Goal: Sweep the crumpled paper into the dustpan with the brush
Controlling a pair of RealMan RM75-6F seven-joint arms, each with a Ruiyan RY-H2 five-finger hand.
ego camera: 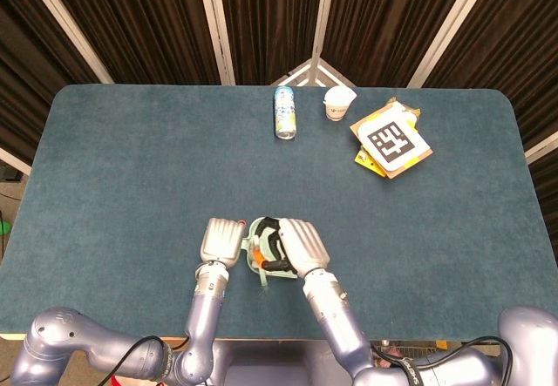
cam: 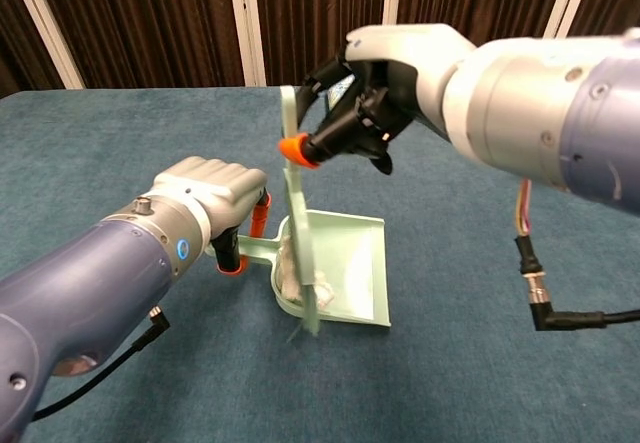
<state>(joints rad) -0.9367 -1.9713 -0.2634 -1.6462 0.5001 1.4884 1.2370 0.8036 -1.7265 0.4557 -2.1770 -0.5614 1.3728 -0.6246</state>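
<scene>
A pale green dustpan lies flat near the table's front edge. My left hand grips its handle. My right hand holds the pale green brush by its handle. The brush stands nearly upright, and its lower edge is inside the pan close to the back wall. White crumpled paper lies in the pan, partly hidden behind the brush. From the head view my right hand covers part of the dustpan.
At the far edge of the table a drink can lies on its side, with a small paper cup beside it. A stack of cards with a black-and-white tag sits at the back right.
</scene>
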